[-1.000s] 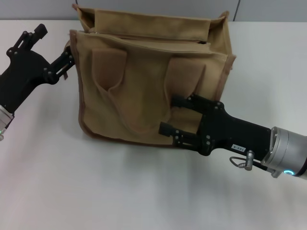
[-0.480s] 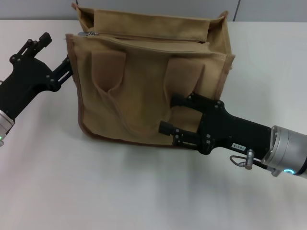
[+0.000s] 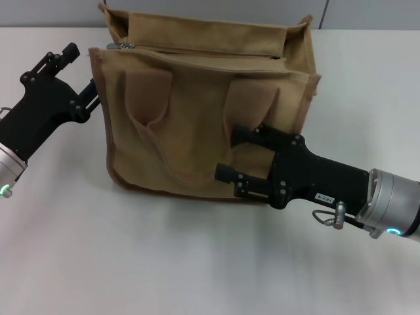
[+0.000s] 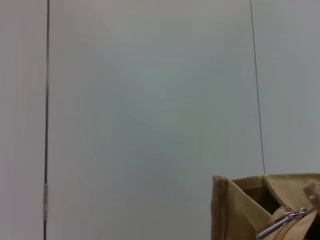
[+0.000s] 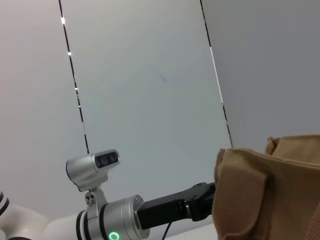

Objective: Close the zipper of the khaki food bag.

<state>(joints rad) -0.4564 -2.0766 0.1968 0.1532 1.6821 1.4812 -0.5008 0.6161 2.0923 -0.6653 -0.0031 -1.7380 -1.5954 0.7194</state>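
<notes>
My right gripper (image 3: 233, 155) is spread wide against the front panel of the khaki food bag (image 3: 197, 118), which stands on the white table (image 3: 131, 262). My left gripper (image 3: 82, 79) sits at the bag's left upper corner; it is open. The zipper (image 3: 197, 54) runs across the top, its silver pull tab (image 4: 280, 224) at that corner. A pale grey panelled wall (image 4: 150, 100) stands behind.

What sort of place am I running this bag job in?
Likely a lab or test room: a plain white table holds only the khaki food bag, with bare pale wall panels behind. The left gripper is at the bag's left edge and the right gripper in front of it.
</notes>
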